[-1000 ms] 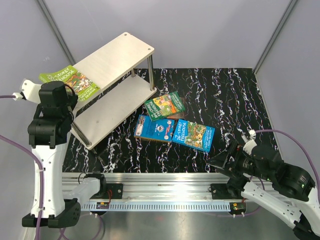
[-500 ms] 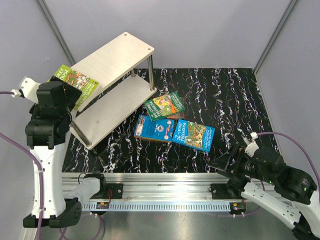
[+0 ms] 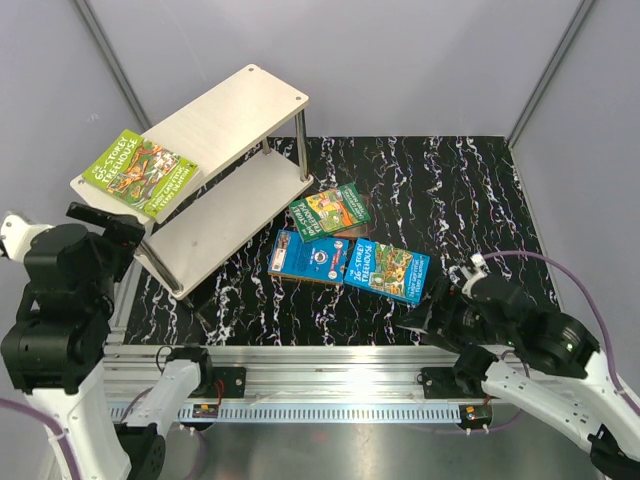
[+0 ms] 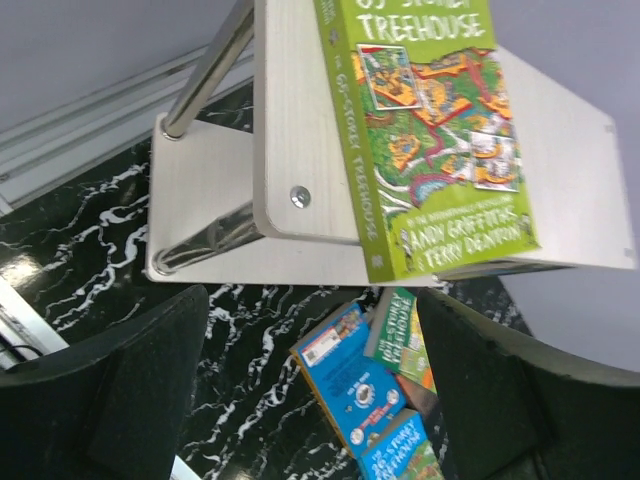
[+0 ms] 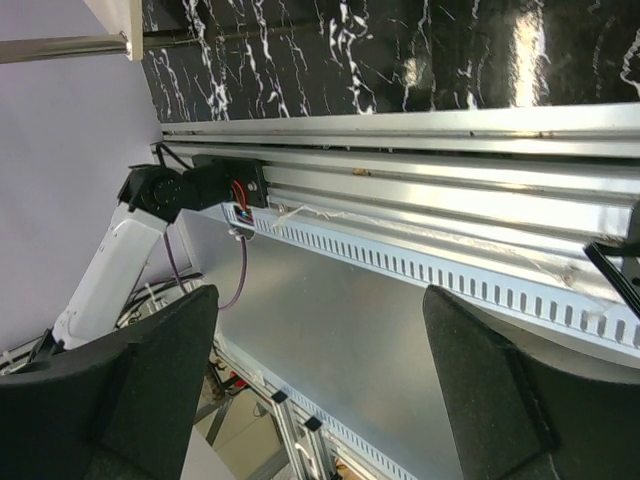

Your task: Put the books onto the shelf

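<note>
A bright green book (image 3: 140, 172) lies flat on the left end of the shelf's (image 3: 235, 110) top board, overhanging its edge. My left gripper (image 3: 112, 226) hangs open just in front of that end, holding nothing. In the left wrist view the green book (image 4: 430, 130) sits on the shelf (image 4: 290, 120), beyond my open left gripper (image 4: 315, 400). Three more books lie on the table: a green one (image 3: 330, 212), a blue one (image 3: 308, 254) and a blue-green one (image 3: 388, 271). My right gripper (image 3: 420, 322) is open and empty near the front edge.
The shelf's lower board (image 3: 225, 220) is bare. A black marbled mat (image 3: 450, 190) covers the table. An aluminium rail (image 3: 330, 355) runs along the front edge, and my right gripper (image 5: 320, 390) faces it. Grey walls close in the back and sides.
My left gripper opened and let go of the green book, which now rests on the top board. The left arm drew back towards the near left. The right arm shifted slightly left.
</note>
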